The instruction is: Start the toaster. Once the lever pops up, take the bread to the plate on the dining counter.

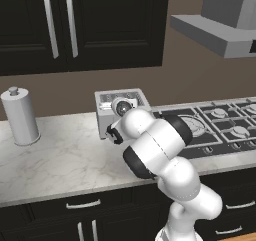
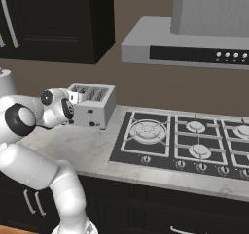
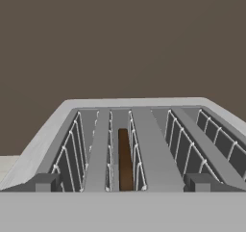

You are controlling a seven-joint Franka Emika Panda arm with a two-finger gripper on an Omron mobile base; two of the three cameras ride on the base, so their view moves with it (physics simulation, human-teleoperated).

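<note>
- Hand view looks at a slant across the toaster's top; its two dark fingertips (image 3: 45, 182) stand spread wide at the slot edges, holding nothing.
- Between them, the bread (image 3: 125, 161) sits upright as a dark brown slice deep in the second slot from the left, just below the hand.
- Left base view: the arm's white elbow covers the toaster's front; a white paper towel roll stands well apart on the marbled worktop (image 1: 60, 160).
- Right base view: a gas hob (image 2: 185, 141) lies just beside the toaster, range hood (image 2: 185, 46) above.
</note>
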